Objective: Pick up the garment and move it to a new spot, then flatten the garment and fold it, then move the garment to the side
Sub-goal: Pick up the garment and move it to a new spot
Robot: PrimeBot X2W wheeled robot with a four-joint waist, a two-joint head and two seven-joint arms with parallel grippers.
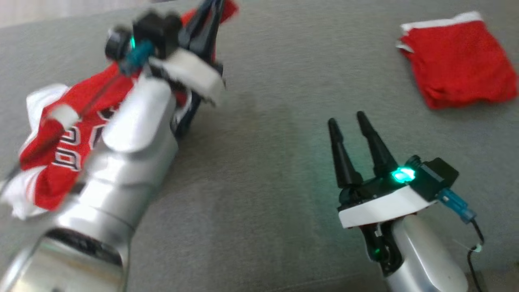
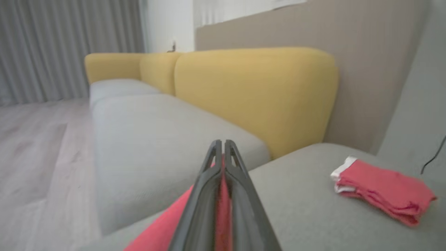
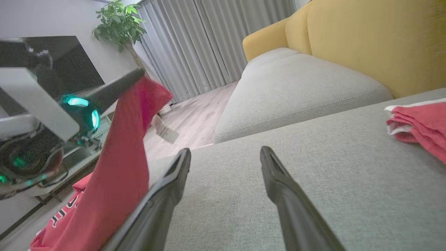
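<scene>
Far left: garment (image 1: 52, 174), a red jersey with white trim and dark lettering. It is bunched at the left end of the grey seat cushion (image 1: 263, 134), with one edge drawn up and away toward the far side.

Left gripper (image 2: 222, 143): jaws pinched together on a fold of that red fabric, and cloth shows between the fingers in the left wrist view. The rest of the jersey hangs from the pinch.

Handling (judgement): light, limp, thin knit.
- It will drape and swing, has no stiffness and is not fragile.
- The fabric looks slick, so a small pinch may slip.
- A one-point hold keeps it bunched. For flattening, better holds would be two points on the hem or shoulder edge, well apart.

Centre: bare cushion, probably room enough to spread the jersey.

Right: right gripper (image 1: 348, 121), fingers spread wide, holding nothing, above the cushion.

Far right: folded red cloth (image 1: 458, 65) with a white edge, lying on the cushion well apart from both grippers.
</scene>
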